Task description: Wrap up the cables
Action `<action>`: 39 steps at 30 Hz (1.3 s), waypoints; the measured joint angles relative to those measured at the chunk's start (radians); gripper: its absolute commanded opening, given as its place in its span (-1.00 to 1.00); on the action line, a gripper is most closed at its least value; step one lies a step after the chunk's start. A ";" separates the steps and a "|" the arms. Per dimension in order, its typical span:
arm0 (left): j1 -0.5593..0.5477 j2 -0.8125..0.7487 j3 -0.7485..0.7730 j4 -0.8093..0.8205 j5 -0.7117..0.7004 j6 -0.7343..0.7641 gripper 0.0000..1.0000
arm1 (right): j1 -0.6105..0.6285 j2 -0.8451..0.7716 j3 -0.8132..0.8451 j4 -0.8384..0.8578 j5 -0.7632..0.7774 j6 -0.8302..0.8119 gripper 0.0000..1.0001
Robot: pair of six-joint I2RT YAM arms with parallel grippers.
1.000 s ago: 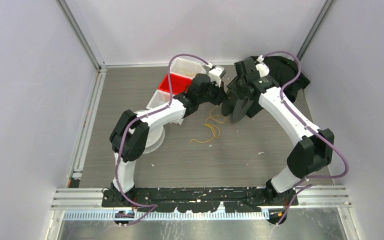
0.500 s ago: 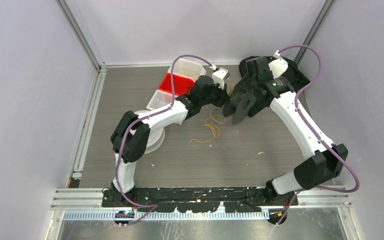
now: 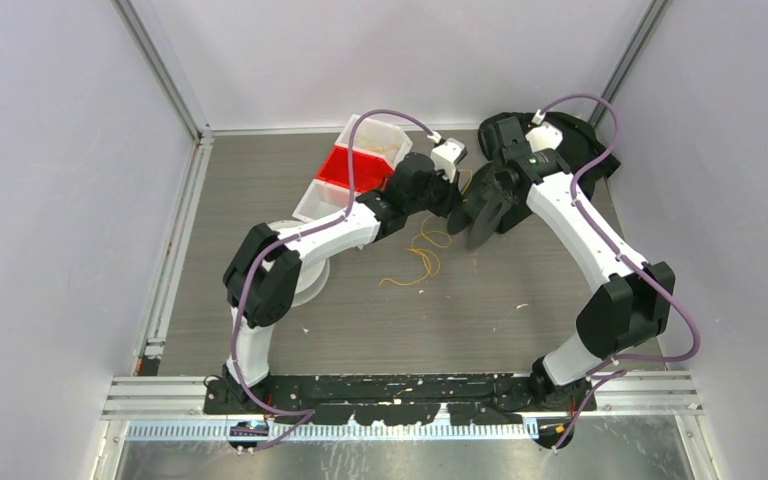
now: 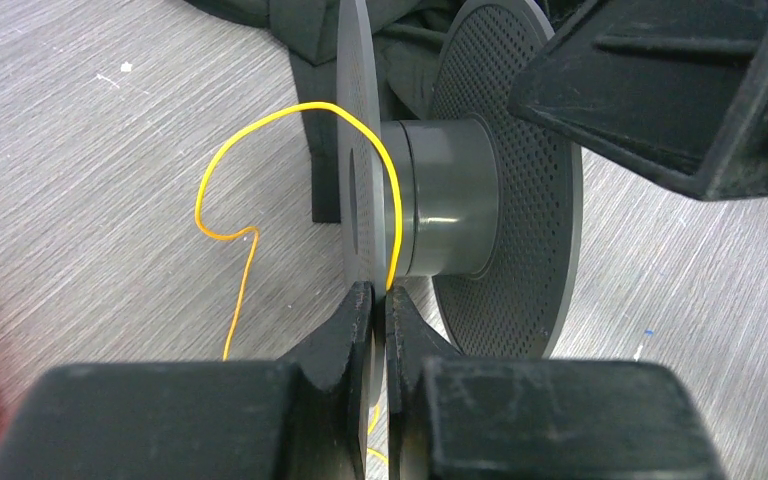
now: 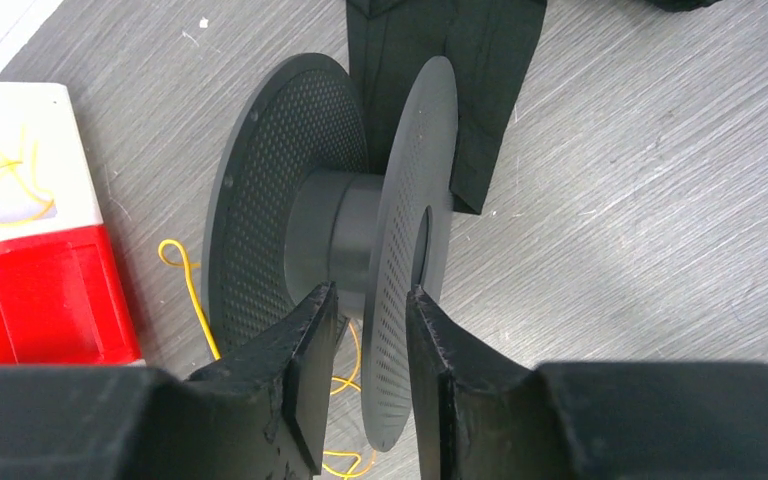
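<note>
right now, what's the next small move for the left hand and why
Probably carry the left hand around the hub: it pinches the cable at the flange edge, the hub looks bare, and the right hand is still closing on the spool.

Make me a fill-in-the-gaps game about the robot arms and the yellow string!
The left gripper pinches the thin ____ cable.
The right gripper is still closing on one disc of the dark ____.
Right beside the white bin stands the ____.
Missing words: yellow; spool; red bin.
</note>
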 measured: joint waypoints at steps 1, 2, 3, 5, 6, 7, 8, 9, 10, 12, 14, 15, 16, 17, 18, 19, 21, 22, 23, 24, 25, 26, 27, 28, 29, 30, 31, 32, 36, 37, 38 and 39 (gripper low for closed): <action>0.000 0.000 0.002 -0.005 -0.002 0.000 -0.92 | 0.000 0.000 -0.002 0.001 -0.005 -0.001 -0.46; 0.000 0.000 0.006 -0.010 -0.003 0.000 -0.89 | 0.000 0.000 -0.003 0.002 -0.010 -0.002 -0.58; 0.000 0.001 0.011 -0.017 -0.005 0.000 -0.87 | -0.001 0.000 -0.007 0.003 -0.017 -0.002 -0.68; -0.001 0.001 0.021 -0.032 -0.006 0.000 -0.84 | -0.002 0.000 -0.016 0.003 -0.030 -0.001 -0.90; -0.002 0.003 0.029 -0.042 -0.008 0.002 -0.84 | -0.003 0.000 -0.019 0.003 -0.030 0.000 -0.97; -0.003 0.003 0.032 -0.047 -0.010 0.003 -0.83 | -0.003 0.000 -0.020 0.002 -0.031 -0.002 -0.99; -0.004 0.003 0.035 -0.051 -0.010 0.004 -0.83 | -0.006 0.000 -0.022 0.002 -0.033 -0.001 -0.99; -0.005 0.003 0.039 -0.052 -0.013 0.004 -0.82 | -0.010 0.000 -0.027 0.003 -0.034 0.001 -0.99; -0.006 0.005 0.044 -0.053 -0.014 0.005 -0.81 | -0.012 0.000 -0.027 0.003 -0.036 0.001 -0.99; -0.008 0.008 0.050 -0.059 -0.017 0.007 -0.78 | -0.014 0.000 -0.028 0.004 -0.037 0.001 -0.99; -0.008 0.012 0.057 -0.063 -0.018 0.008 -0.71 | -0.014 0.000 -0.030 0.008 -0.037 0.001 -0.99; -0.008 0.014 0.062 -0.065 -0.018 0.008 -0.68 | -0.014 0.000 -0.031 0.011 -0.037 0.002 -0.99; -0.008 0.016 0.063 -0.066 -0.018 0.006 -0.66 | -0.016 0.000 -0.032 0.013 -0.037 0.002 -0.99; -0.008 0.017 0.064 -0.066 -0.018 0.007 -0.65 | -0.016 0.000 -0.032 0.015 -0.039 0.002 -0.99; -0.008 0.019 0.066 -0.066 -0.018 0.006 -0.64 | -0.017 0.000 -0.033 0.017 -0.040 0.002 -0.99; -0.008 0.023 0.069 -0.066 -0.019 0.006 -0.62 | -0.017 0.000 -0.034 0.017 -0.043 0.001 -0.99; -0.008 0.032 0.077 -0.065 -0.024 0.004 -0.60 | -0.016 0.000 -0.034 0.018 -0.052 0.001 -0.99; -0.008 0.035 0.079 -0.065 -0.026 0.003 -0.59 | -0.016 0.000 -0.034 0.019 -0.056 0.001 -0.99; -0.008 0.038 0.081 -0.065 -0.029 0.003 -0.59 | -0.016 0.000 -0.034 0.021 -0.062 0.001 -0.99; -0.008 0.040 0.083 -0.065 -0.032 0.003 -0.59 | -0.016 0.000 -0.034 0.021 -0.066 0.001 -0.99; -0.008 0.045 0.088 -0.066 -0.034 0.004 -0.59 | -0.016 0.000 -0.034 0.022 -0.071 0.001 -0.99; -0.008 0.049 0.092 -0.066 -0.036 0.004 -0.58 | -0.016 0.000 -0.034 0.023 -0.072 0.001 -0.99; -0.008 0.054 0.097 -0.066 -0.040 0.004 -0.58 | -0.017 0.000 -0.034 0.024 -0.074 0.001 -0.99; -0.008 0.056 0.099 -0.066 -0.042 0.005 -0.55 | -0.017 0.000 -0.034 0.024 -0.076 0.001 -0.99; -0.008 0.057 0.101 -0.066 -0.043 0.005 -0.52 | -0.017 0.000 -0.034 0.024 -0.077 0.001 -0.99; -0.008 0.058 0.102 -0.066 -0.045 0.005 -0.48 | -0.017 0.000 -0.034 0.024 -0.079 0.001 -0.99; -0.008 0.060 0.105 -0.066 -0.047 0.005 -0.44 | -0.017 0.000 -0.034 0.024 -0.082 0.001 -0.99; -0.008 0.061 0.107 -0.066 -0.051 0.005 -0.40 | -0.017 0.000 -0.034 0.024 -0.087 0.002 -0.99; -0.008 0.061 0.109 -0.066 -0.056 0.005 -0.30 | -0.016 0.000 -0.034 0.024 -0.115 0.008 -0.99; -0.008 0.061 0.109 -0.066 -0.057 0.005 -0.30 | -0.016 0.000 -0.034 0.024 -0.119 0.008 -0.99; -0.008 0.061 0.109 -0.066 -0.058 0.004 -0.30 | -0.016 0.000 -0.034 0.024 -0.122 0.010 -0.99; -0.008 0.061 0.109 -0.066 -0.059 0.004 -0.29 | -0.016 0.000 -0.034 0.024 -0.125 0.012 -0.99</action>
